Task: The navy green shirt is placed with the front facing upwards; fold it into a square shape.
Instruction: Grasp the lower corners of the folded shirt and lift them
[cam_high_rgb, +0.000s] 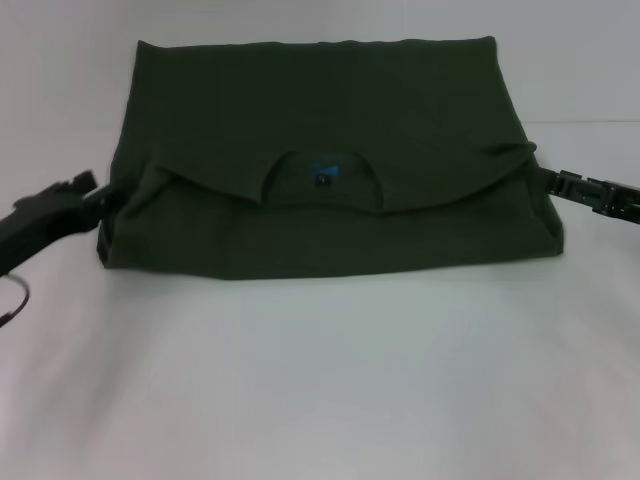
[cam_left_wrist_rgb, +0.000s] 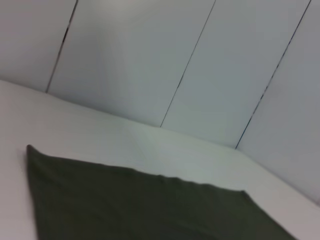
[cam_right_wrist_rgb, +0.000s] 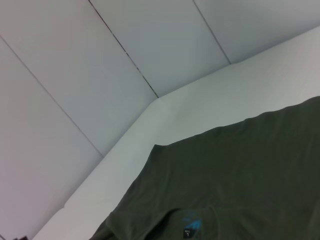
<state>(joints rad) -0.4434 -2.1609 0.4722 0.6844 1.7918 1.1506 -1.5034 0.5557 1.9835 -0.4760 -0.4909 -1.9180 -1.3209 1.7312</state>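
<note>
**Trainee:** White table (cam_high_rgb: 320, 400) under pale wall panels (cam_left_wrist_rgb: 125, 60), and what was on it?

**Operator:** I had the navy green shirt (cam_high_rgb: 330, 110) lying flat across the table's far half, already folded into a wide band. Its collar edge was turned over toward me, and the blue neck label (cam_high_rgb: 325, 172) showed in the neck opening at the middle of the shirt.

**Trainee:** How did you expect it to handle?

**Operator:** Soft, light and limp, I judged. It would sag and slide over itself, so I'd pinch through all layers at the band's two ends.

**Trainee:** And the arms?

**Operator:** The left gripper (cam_high_rgb: 100, 195) sat at the shirt's left end, raised above the table. The right gripper (cam_high_rgb: 550, 180) sat at the right end. I couldn't tell whether either pair of jaws was closed on the fabric.
</note>
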